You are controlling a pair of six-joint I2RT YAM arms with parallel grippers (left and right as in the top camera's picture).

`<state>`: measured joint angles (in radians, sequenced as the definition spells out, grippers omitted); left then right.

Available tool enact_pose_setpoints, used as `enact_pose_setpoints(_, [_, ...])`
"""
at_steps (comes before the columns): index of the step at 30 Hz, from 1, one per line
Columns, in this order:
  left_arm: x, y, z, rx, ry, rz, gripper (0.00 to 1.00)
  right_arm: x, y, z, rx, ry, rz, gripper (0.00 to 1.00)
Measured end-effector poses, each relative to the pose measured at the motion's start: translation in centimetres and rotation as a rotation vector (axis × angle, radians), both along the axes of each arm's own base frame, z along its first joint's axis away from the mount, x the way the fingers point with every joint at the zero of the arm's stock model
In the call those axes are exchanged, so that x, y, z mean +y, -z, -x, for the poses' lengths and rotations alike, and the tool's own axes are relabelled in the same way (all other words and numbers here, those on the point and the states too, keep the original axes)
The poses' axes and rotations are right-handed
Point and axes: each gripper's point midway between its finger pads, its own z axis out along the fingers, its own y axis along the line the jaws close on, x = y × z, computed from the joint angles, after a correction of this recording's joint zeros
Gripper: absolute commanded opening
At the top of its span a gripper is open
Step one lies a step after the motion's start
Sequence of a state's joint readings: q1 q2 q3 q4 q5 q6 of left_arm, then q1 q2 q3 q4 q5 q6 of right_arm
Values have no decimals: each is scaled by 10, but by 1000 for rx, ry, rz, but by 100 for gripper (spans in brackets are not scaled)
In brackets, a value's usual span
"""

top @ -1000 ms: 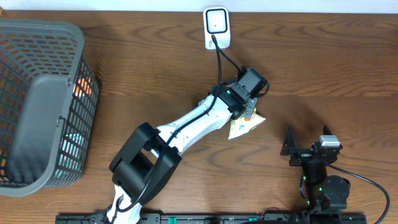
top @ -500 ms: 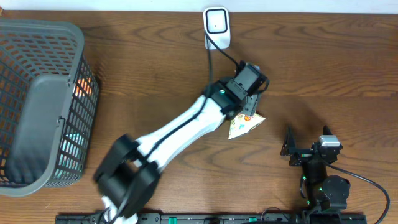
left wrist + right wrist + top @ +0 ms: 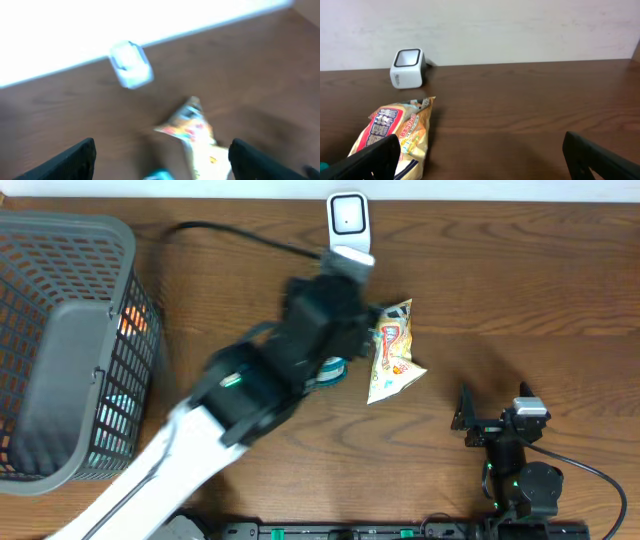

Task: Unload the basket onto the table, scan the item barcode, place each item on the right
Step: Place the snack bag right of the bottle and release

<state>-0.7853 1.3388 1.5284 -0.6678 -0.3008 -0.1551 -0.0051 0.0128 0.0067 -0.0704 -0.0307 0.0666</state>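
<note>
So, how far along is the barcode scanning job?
Done: the yellow-and-red snack packet lies on the wooden table near the white boxy scanner. In hand: nothing; left gripper and right gripper both open. Left: no sign it scanned, so probably presenting its barcode.

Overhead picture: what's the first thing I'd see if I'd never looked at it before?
Probably the big black and white left arm, blurry, slanting from the bottom left up to the middle of the table. Beside its tip a bright yellow snack bag lies flat, below a small white scanner. A grey mesh basket fills the left side.
</note>
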Motion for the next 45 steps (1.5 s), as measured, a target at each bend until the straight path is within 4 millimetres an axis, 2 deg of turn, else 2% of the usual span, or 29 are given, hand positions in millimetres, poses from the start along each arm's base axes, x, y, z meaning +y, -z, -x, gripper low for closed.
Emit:
enact_pose_setpoints(2, [44,-27,0,-69,-117,14,93,0,0,0,0,0,0,99])
enact_pose_setpoints(4, [101,-54,-1,-136,-278,58,95,0,0,0,0,0,0,99])
enact_pose_setpoints(5, [127,-62,-1,-161,-357,75,95,0,0,0,0,1,0,99])
enact_pose_setpoints(7, [193,-79,5,-210,-569,138,96,0,0,0,0,1,0,99])
enact_pose_setpoints(9, [244,-87,17,-242,-747,181,96,0,0,0,0,1,0,99])
enact_pose_setpoints(10, [263,-90,24,-255,-819,199,96,0,0,0,0,2,0,99])
enact_pose_setpoints(13, [322,-86,47,-262,-1055,230,96,0,0,0,1,1,0,99])
enact_pose_setpoints(15, [357,-70,61,-219,-1212,253,96,0,0,0,0,1,0,99])
enact_pose_setpoints(18, [391,-43,69,-133,-1373,300,96,0,0,0,0,1,0,99])
enact_pose_setpoints(20, [412,-18,67,-46,-1461,349,97,0,0,0,0,1,0,99])
enact_pose_setpoints(24, [439,50,53,210,-1560,432,98,0,0,0,0,1,0,99])
enact_pose_setpoints(27, [443,90,43,370,-1577,447,98,0,0,0,0,1,0,99])
enact_pose_setpoints(30, [438,126,29,512,-1555,479,98,0,0,0,0,1,0,99])
enact_pose_setpoints(36, [422,186,23,784,-1536,510,98,0,0,0,0,1,0,99])
enact_pose_setpoints(41, [410,233,36,1013,-1644,536,98,0,0,0,0,1,0,99])
enact_pose_setpoints(45, [407,260,40,1123,-1694,524,98,0,0,0,0,1,0,99])
